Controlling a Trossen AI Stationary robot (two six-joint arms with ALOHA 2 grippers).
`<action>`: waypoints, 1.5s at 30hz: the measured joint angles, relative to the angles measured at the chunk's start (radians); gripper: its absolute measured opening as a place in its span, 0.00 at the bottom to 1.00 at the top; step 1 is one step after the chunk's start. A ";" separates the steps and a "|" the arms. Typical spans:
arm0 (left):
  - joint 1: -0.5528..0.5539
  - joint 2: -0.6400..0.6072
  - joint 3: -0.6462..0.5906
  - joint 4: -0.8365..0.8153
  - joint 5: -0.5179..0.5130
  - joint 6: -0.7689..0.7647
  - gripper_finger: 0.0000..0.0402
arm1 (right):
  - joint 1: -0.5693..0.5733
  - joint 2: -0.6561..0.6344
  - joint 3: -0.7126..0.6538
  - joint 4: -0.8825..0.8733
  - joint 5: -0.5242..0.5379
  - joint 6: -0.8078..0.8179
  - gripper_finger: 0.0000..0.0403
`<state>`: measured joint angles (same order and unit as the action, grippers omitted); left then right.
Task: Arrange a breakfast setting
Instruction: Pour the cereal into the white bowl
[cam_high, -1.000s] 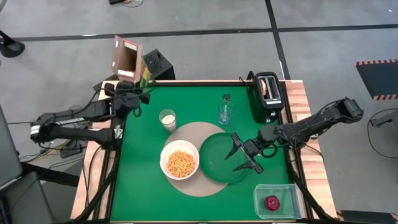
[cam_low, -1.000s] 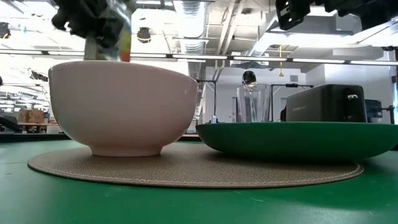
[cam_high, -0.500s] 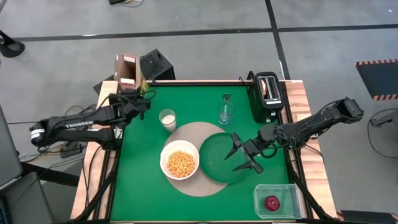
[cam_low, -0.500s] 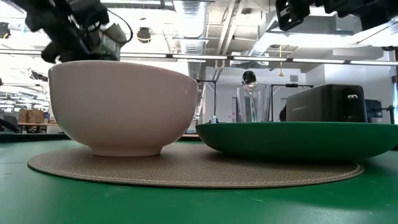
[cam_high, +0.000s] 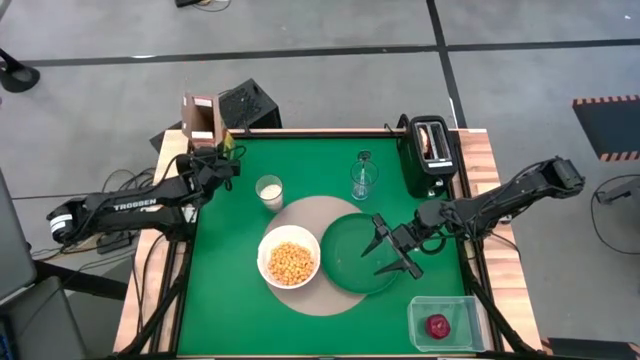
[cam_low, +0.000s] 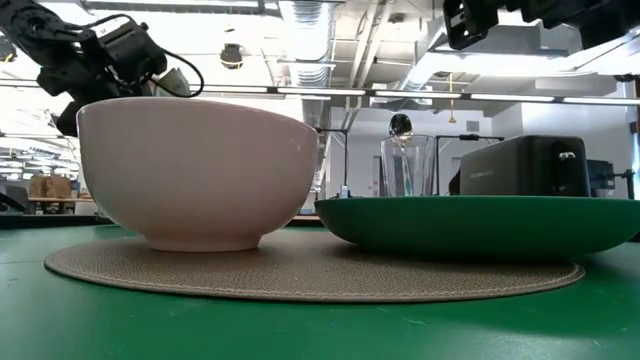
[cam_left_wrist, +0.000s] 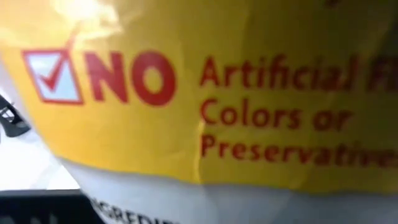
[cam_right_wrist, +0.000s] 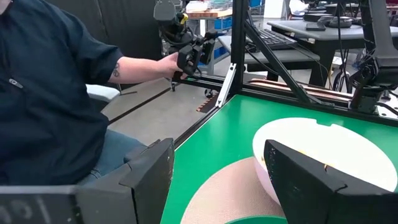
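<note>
Gripping a cereal box (cam_high: 203, 125), left jaws (cam_high: 213, 160); right jaws (cam_high: 392, 252) gape over plate (cam_high: 350, 255).

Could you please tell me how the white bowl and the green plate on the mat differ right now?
The white bowl is deep and holds orange cereal; the green plate is shallow and holds no food. The plate is wider than the bowl. The right gripper hovers open over the plate, not the bowl. Both rest on the round mat.

Floor: grey concrete (cam_high: 330, 90) around my tabletop (cam_high: 300, 160), crossed by dark lines.
Ceiling: pipes and strip lights (cam_low: 320, 15) over my workspace.
Beyond: desks with a keyboard (cam_right_wrist: 273, 38); a seated person (cam_right_wrist: 43, 93) in dark blue.
</note>
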<state>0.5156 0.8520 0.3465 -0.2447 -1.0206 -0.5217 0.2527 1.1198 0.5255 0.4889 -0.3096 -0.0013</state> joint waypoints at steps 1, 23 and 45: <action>0.000 0.000 0.000 0.000 0.000 -0.001 0.37 | 0.000 0.000 0.000 -0.001 0.000 0.000 0.69; 0.000 -0.002 0.062 -0.058 0.086 0.016 0.77 | -0.001 0.000 0.000 -0.002 0.000 0.000 0.69; -0.044 -0.090 0.129 -0.360 0.211 -0.076 0.79 | -0.002 0.000 0.000 -0.002 0.001 0.002 0.69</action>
<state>0.4718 0.7619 0.4759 -0.6047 -0.8096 -0.5973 0.2511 1.1202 0.5255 0.4870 -0.3082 0.0002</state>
